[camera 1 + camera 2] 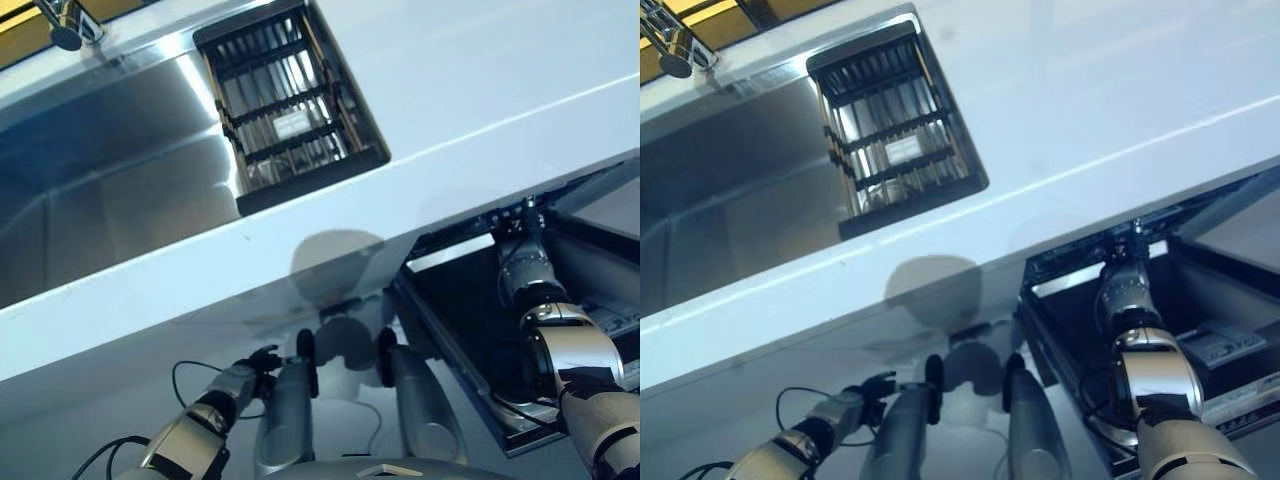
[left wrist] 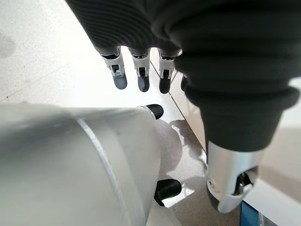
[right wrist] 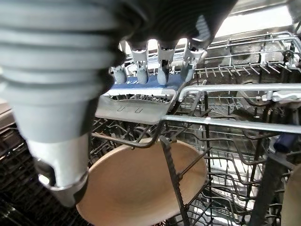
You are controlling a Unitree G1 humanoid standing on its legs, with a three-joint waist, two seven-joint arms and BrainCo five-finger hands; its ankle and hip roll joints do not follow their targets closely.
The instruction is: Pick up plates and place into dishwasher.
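Left eye view first: nearest us, low on the left, our left hand point(image 1: 262, 362) hangs below the counter edge; in its wrist view its fingers point(image 2: 142, 75) point down in a loose, straight row over the pale floor point(image 2: 42, 52), holding nothing.

On the right, a little farther in, our right arm reaches into the open dishwasher point(image 1: 470, 320) under the counter. In the head views we cannot make out the hand itself, only the wrist going into the dark opening. From the right wrist view the right hand point(image 3: 157, 66) is relaxed, its fingers straight and side by side, their tips over a grey and blue plastic holder point(image 3: 136, 101) on the wire rack point(image 3: 225, 125). Nothing is pinched between them.

Below that rack lies a tan plate point(image 3: 136, 186), tilted among the wires of the lower basket, with a dark rack post crossing in front of it. It is apart from the hand. At the right edge of that view there may be the rim of a second plate, but we cannot tell for sure.

Beyond the dishwasher, the white counter point(image 1: 500, 90) runs across. Farther left is the steel sink point(image 1: 110, 190), with a black slatted drainer point(image 1: 290, 100) at its right end, and a tap point(image 1: 68, 22) at the far left corner.
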